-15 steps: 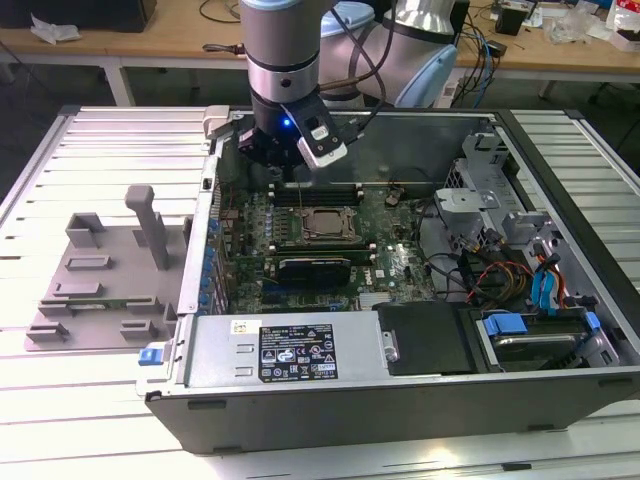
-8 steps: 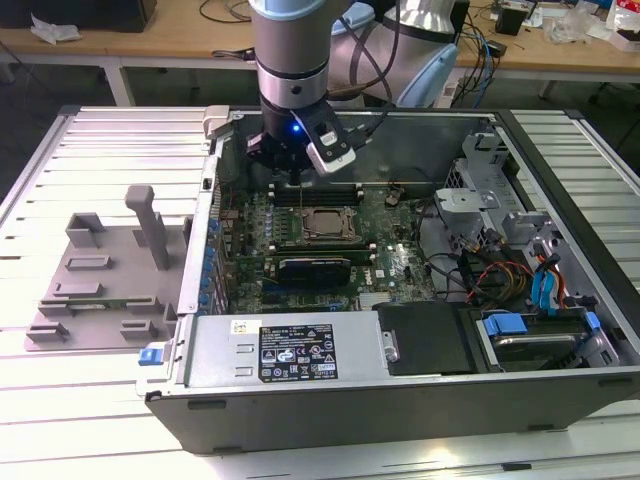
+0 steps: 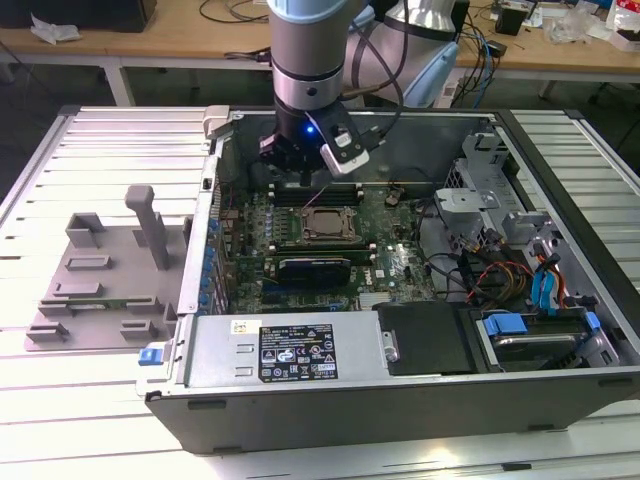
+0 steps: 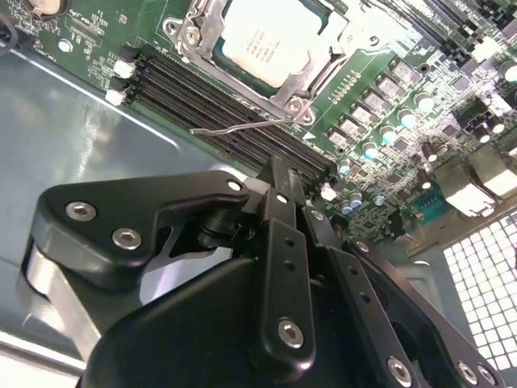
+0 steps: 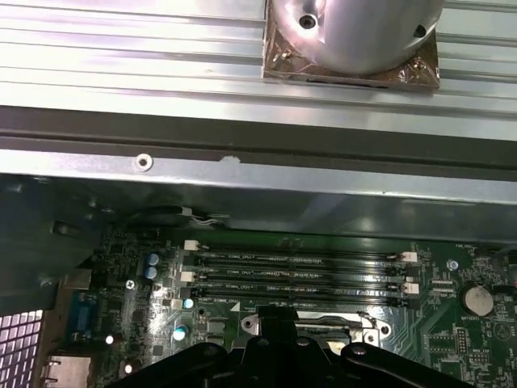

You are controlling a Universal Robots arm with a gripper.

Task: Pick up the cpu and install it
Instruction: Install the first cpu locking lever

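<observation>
Black fingers: the gripper (image 4: 279, 174) hangs over the motherboard (image 3: 395, 262), its fingers pressed together with nothing between them.
CPU: the silver-topped cpu (image 4: 266, 36) sits inside its socket frame (image 4: 319, 69) near the fingertips; faint print on its top is unreadable.
Memory slots: the black memory slots (image 5: 295, 275) run between fingertips and socket.
Case: a black warning label (image 3: 298, 351) carries small white print, too small to read.

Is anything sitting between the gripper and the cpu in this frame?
Yes, the socket's thin metal lever. The cpu already lies in its socket with the metal frame open around it, top bare. The gripper hangs above the memory slots just beside the socket, holding nothing.
</observation>
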